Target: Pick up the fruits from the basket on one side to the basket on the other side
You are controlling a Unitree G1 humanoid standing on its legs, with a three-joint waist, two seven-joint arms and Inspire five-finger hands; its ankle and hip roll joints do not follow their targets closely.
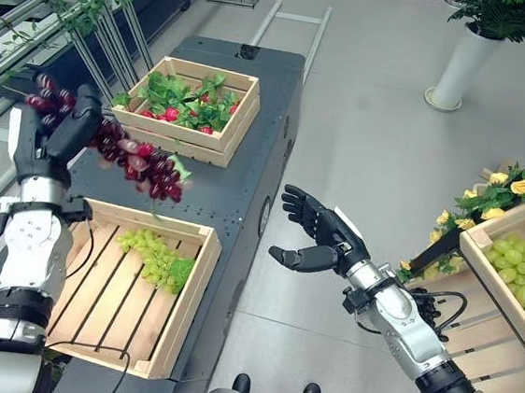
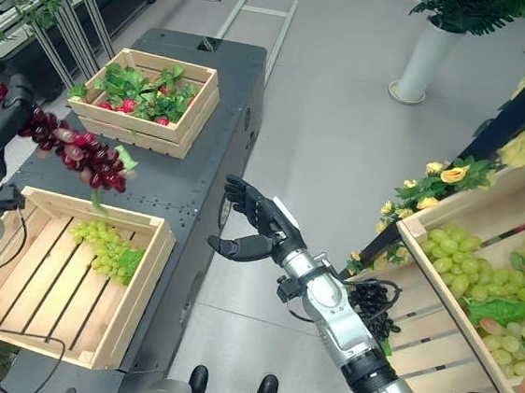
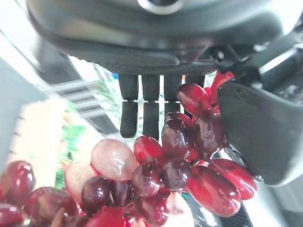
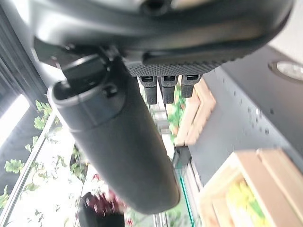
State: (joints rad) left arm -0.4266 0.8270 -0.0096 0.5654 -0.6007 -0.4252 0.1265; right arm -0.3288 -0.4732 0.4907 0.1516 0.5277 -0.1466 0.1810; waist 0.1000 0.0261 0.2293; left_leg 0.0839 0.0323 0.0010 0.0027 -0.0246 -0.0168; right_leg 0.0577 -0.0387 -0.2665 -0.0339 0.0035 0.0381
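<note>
Left eye view: red grapes (image 1: 135, 157) seemingly near-horizontal.

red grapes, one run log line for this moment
left hand: shut on red grapes, held above near crate | right hand: open, moving beside cart | green grapes: in near crate

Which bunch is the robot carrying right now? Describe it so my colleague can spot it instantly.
Look at the dark cart holding two wooden crates. Above the near crate, the left hand holds up a bunch of red grapes. It is the only dark red bunch in the air; the green grapes lie in that crate.
</note>
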